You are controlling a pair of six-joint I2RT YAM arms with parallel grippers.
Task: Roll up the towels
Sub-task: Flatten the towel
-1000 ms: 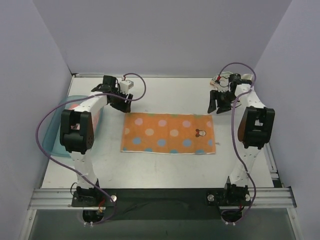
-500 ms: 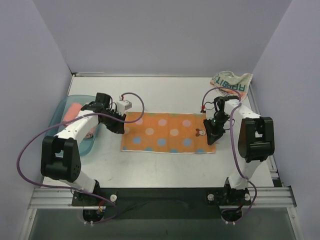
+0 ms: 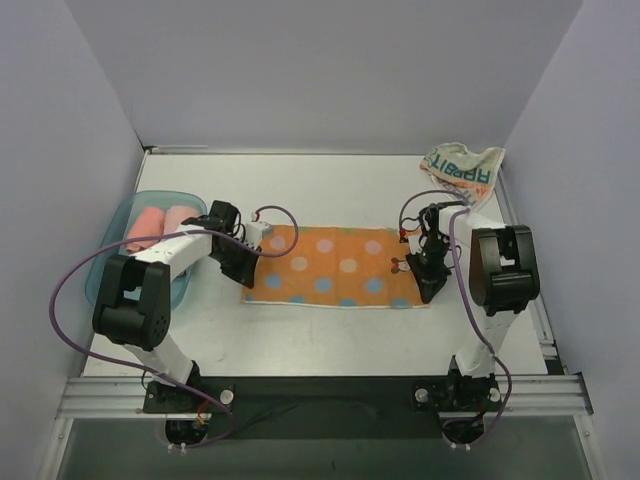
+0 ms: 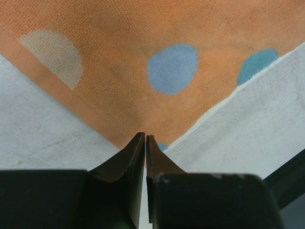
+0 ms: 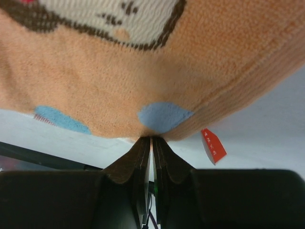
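Observation:
An orange towel (image 3: 340,265) with pastel dots and a small cartoon figure lies flat in the middle of the table. My left gripper (image 3: 247,276) is at its near-left corner; in the left wrist view the gripper (image 4: 145,137) is shut just above that towel (image 4: 143,62) corner. My right gripper (image 3: 428,288) is at the near-right corner; in the right wrist view the gripper (image 5: 151,139) is shut on the towel (image 5: 167,62) hem beside a red tag (image 5: 213,145). A whitish RABBIT towel (image 3: 462,165) lies crumpled at the back right.
A shallow teal tray (image 3: 120,213) stands at the left, behind my left arm, with two rolled towels, one pink (image 3: 147,226), inside. Grey walls close in the table on three sides. Purple cables loop off both arms.
Both arms came from the far side of the table down to the orange towel's near corners. Both grippers went from open to shut at those corners.

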